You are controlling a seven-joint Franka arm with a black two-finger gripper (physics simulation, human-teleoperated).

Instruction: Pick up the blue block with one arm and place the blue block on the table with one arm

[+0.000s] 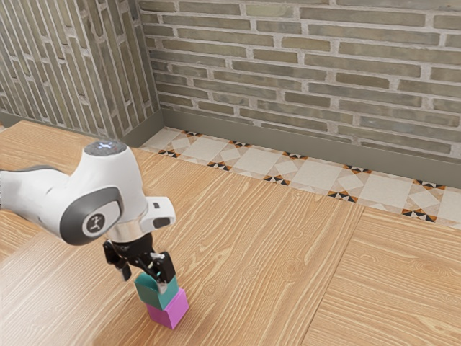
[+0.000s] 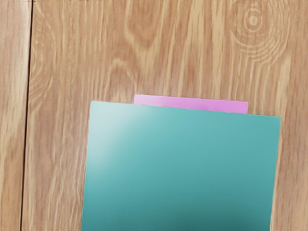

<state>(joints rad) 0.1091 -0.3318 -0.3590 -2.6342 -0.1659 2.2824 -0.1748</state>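
My gripper (image 1: 144, 282) is low in the exterior view's left half, fingers spread apart at the blue block (image 1: 153, 294). That block sits over the pink block (image 1: 170, 310), whose edge peeks past it mid-frame in my wrist view, above the wooden table (image 1: 248, 252).

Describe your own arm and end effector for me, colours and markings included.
My arm has smooth, rounded white casings. A dark grey band surrounds a joint bearing a round badge with a white outline; the grey disc on top carries a small pale-bluish mark. Near the wrist, a boxy white piece has a small dark square. My end effector is black, with two fingers.
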